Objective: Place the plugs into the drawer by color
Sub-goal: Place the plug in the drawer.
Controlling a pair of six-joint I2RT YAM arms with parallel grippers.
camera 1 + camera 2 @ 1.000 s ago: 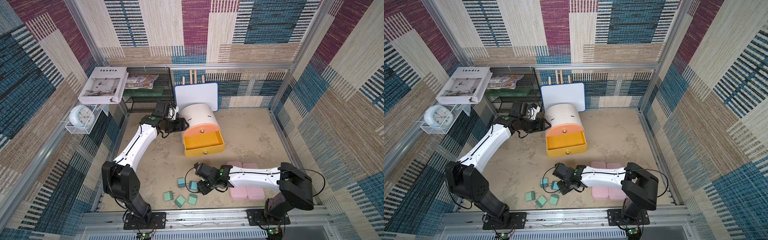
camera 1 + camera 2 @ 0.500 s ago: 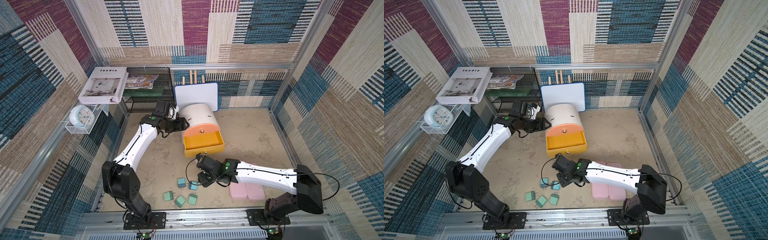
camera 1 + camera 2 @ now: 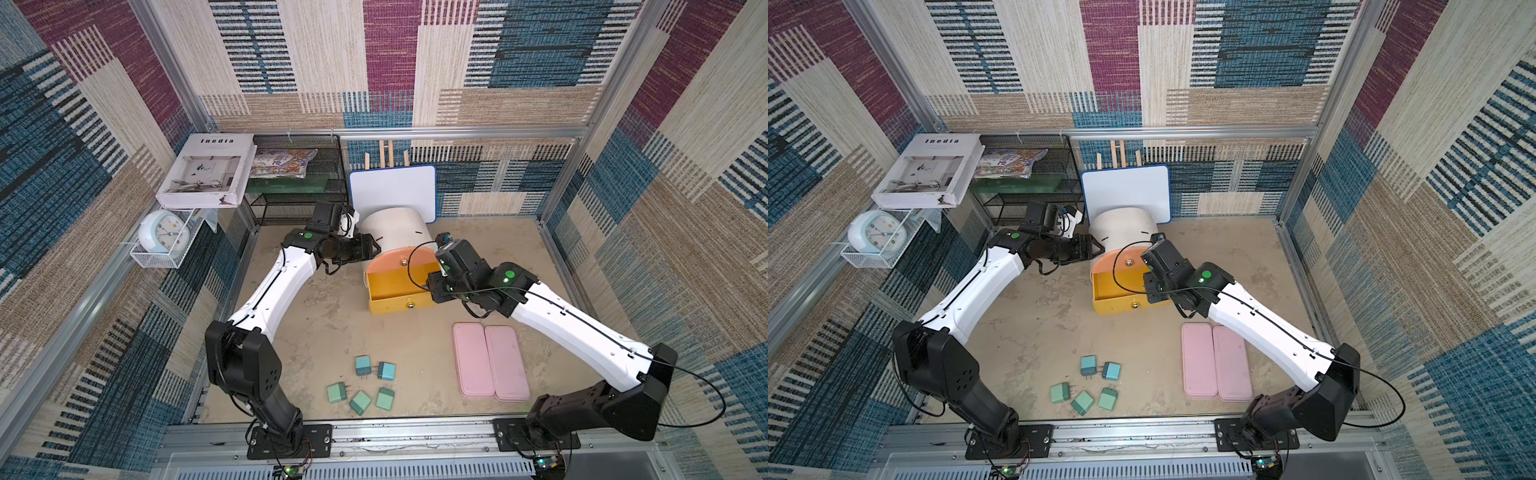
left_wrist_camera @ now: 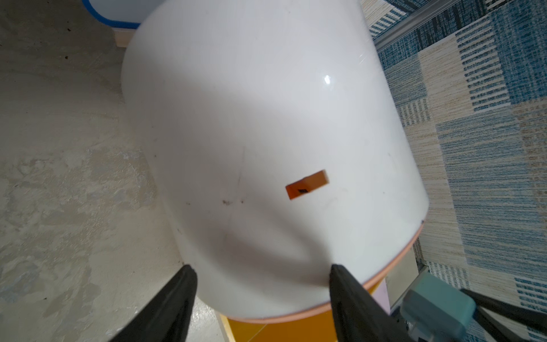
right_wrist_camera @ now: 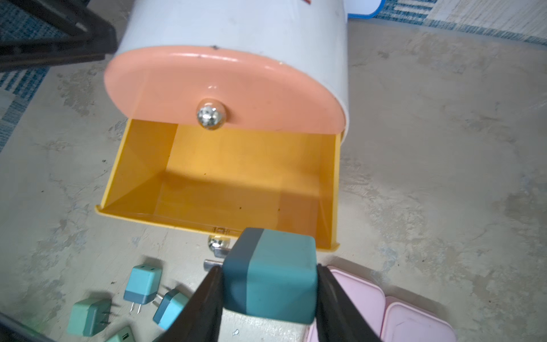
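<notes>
My right claw (image 5: 268, 291) is clamped on a blue plug (image 5: 275, 266), a finger on each side, with its prongs (image 5: 216, 257) poking out beside one finger. I read a top view as a clock with twelve at the back wall. The plug hangs at the front right corner of the pulled-out yellow drawer (image 5: 225, 183); I cannot tell whether it is over the front wall or just outside it. The next move turns on one relation: the drawer's bare hollow lies at about ten o'clock from my claw, just beside it, and the drawer's long axis runs nine to three. I judge that a short carry toward ten o'clock would put the plug over the middle before release. Above the hollow, the salmon-pink drawer (image 5: 225, 86) of the cabinet (image 3: 392, 230) sits closed. My left claw (image 4: 260, 266) stands wide and holds nothing, its tips seemingly against the cabinet's white shell on the nine o'clock side, so the right arm is the nearer one. At seven o'clock from my right claw, near the front of the counter (image 3: 324, 324), lie two more blue plugs (image 3: 363, 365) and three green plugs (image 3: 360, 402), well apart from the drawer.
</notes>
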